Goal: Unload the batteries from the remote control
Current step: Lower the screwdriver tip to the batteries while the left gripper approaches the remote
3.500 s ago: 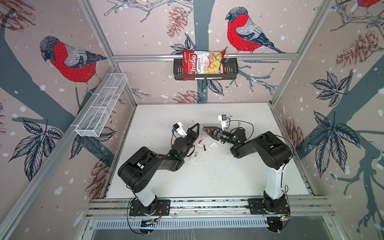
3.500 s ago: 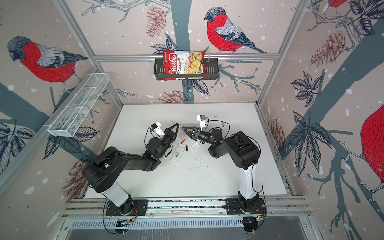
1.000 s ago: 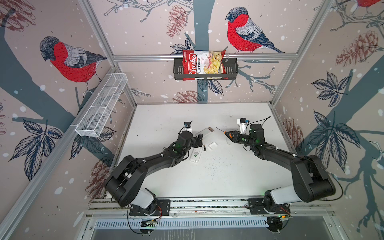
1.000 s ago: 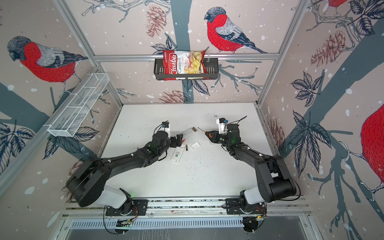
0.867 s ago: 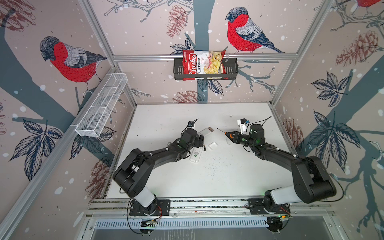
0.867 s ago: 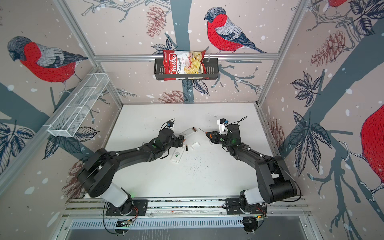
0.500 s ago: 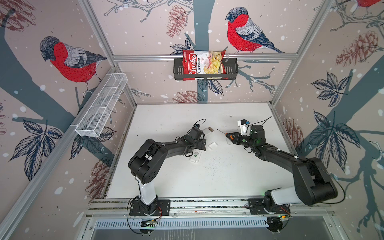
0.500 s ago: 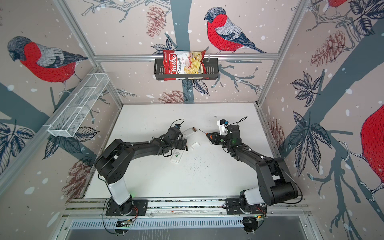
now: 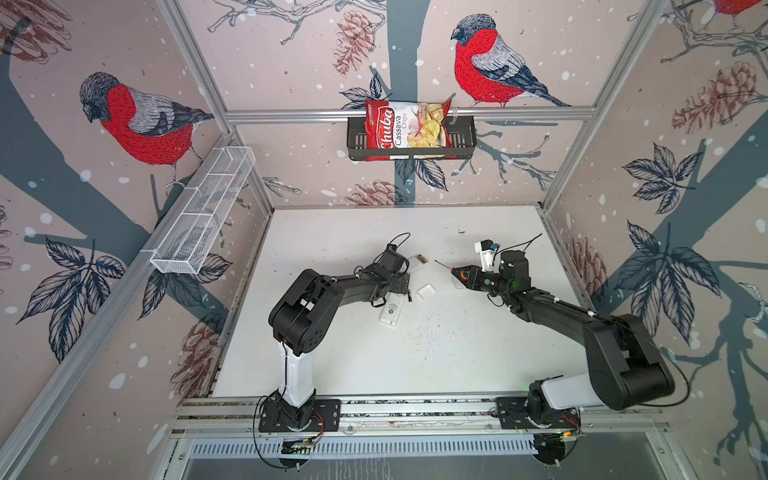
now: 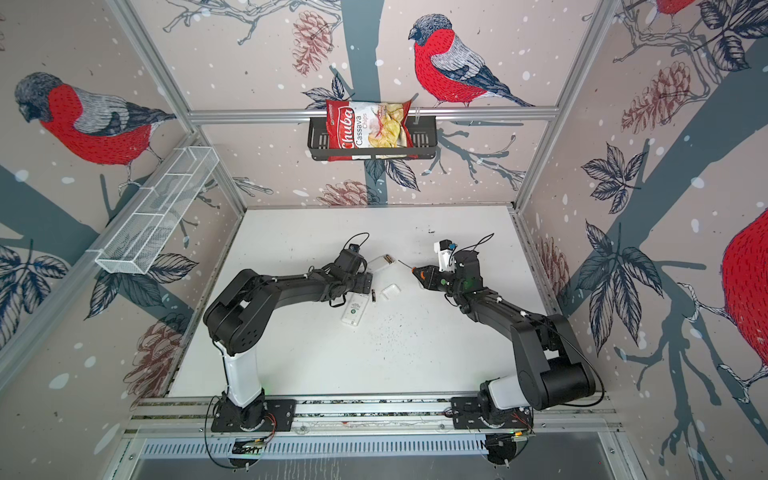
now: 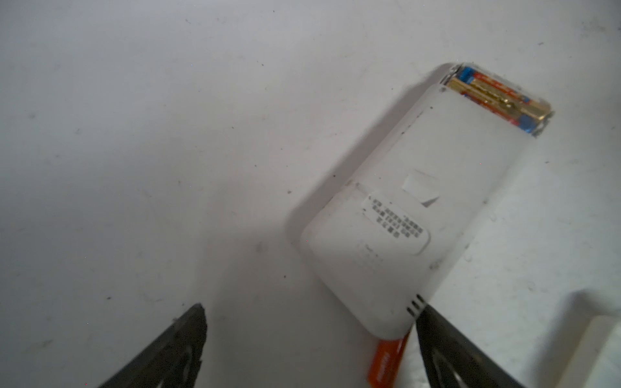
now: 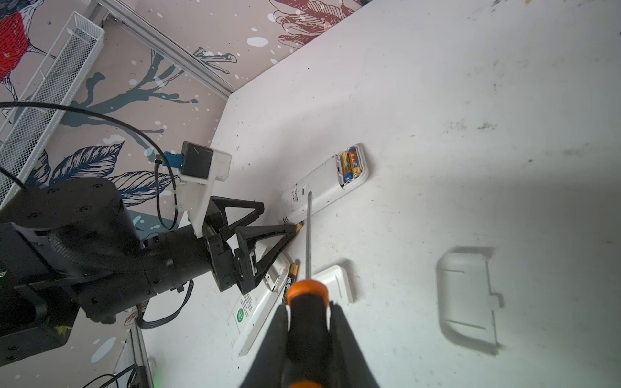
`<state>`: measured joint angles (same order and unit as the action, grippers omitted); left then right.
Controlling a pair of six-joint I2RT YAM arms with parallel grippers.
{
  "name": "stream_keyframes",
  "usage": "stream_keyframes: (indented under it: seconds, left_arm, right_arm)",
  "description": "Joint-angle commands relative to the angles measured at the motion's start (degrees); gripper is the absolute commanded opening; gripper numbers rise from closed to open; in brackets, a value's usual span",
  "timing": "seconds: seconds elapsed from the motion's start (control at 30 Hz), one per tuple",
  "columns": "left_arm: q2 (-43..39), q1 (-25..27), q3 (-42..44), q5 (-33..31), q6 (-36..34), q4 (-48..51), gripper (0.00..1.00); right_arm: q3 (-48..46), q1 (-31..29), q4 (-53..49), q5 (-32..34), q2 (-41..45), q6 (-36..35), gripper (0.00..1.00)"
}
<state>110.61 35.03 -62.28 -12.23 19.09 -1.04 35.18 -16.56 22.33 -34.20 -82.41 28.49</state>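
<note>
Watching the left jaws, I see them spread wide and empty, one finger [image 11: 453, 352] touching the near corner of the white plastic remote control [image 11: 403, 208], which lies face down on the white tabletop [image 11: 134, 134]. The two copper-and-blue batteries [image 11: 497, 97] sit in its open bay, at the end far from those jaws. Closing now would, I judge, shove that corner, spin the remote, or flick the loose orange cell [image 11: 386, 362] beside the finger. The right jaws clamp the orange-and-black-handled screwdriver [image 12: 307, 302]; its shaft points toward the left jaws and ends just short of them, so a careless sweep could strike them. The right wrist view shows that tool, a second white remote with a green sticker [image 12: 258, 309] and a detached white cover [image 12: 467, 299].

2 batteries [image 12: 349, 163] lie in the remote [image 12: 324, 181] on the table [image 12: 470, 100].
</note>
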Motion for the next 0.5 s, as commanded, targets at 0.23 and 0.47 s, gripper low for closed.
stream_keyframes:
  seconds: [0.23, 0.47]
  left_arm:
    - [0.6, -3.2, -1.1, -1.1, 1.6, -1.5, 0.96]
    - [1.4, -4.8, -2.2, -1.3, 2.5, -2.2, 0.96]
  right_arm:
    - [0.5, -0.4, 1.2, -0.9, -1.3, -1.3, 0.00]
    - [1.3, -0.8, 0.2, -0.7, -2.2, -2.1, 0.00]
